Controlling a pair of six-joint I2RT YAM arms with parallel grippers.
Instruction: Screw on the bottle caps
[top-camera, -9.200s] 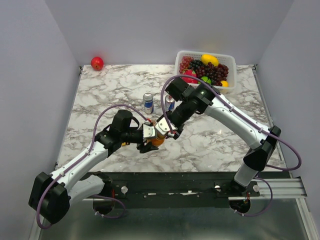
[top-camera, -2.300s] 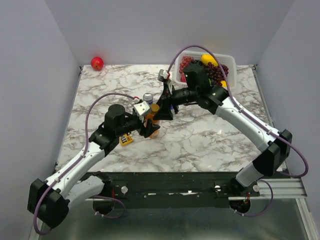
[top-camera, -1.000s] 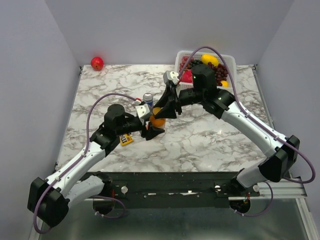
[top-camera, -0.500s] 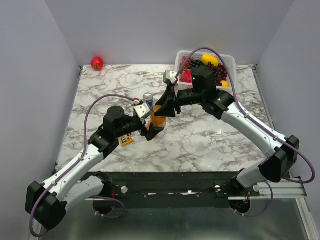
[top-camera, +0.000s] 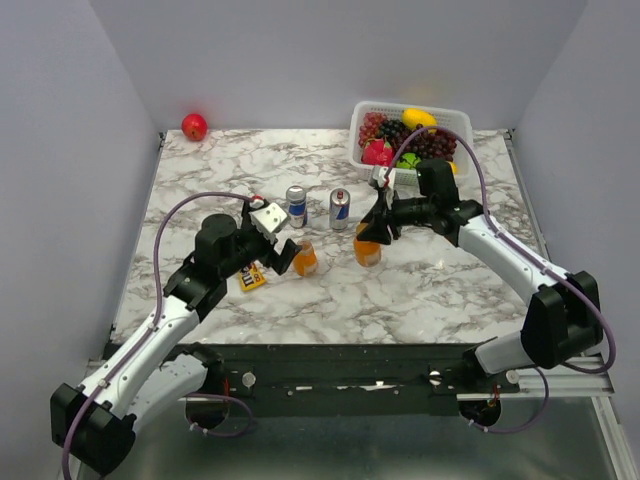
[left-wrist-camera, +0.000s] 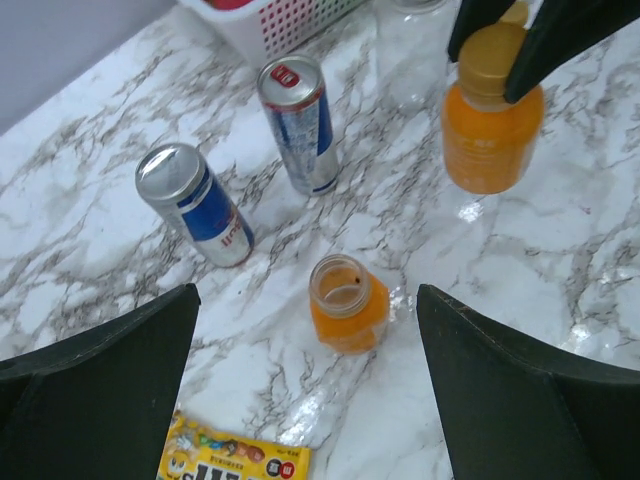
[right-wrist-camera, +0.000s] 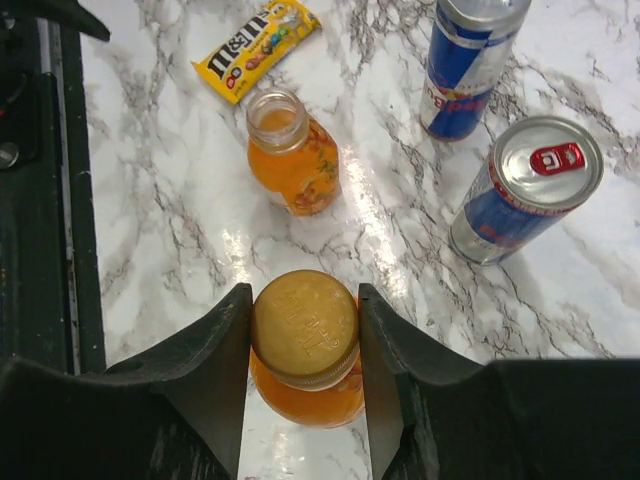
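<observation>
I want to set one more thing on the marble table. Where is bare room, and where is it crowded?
Bare: the rear left, between the apple and the cans; also the front right, right of the capped bottle. Crowded: the middle, around the cans, open bottle and candy pack.

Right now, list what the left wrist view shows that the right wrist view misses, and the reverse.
Only left wrist: a white basket corner and the open left tool. Only right wrist: a black rail. Both: the capped bottle in the right tool, the open bottle, two cans and the candy packet.
</observation>
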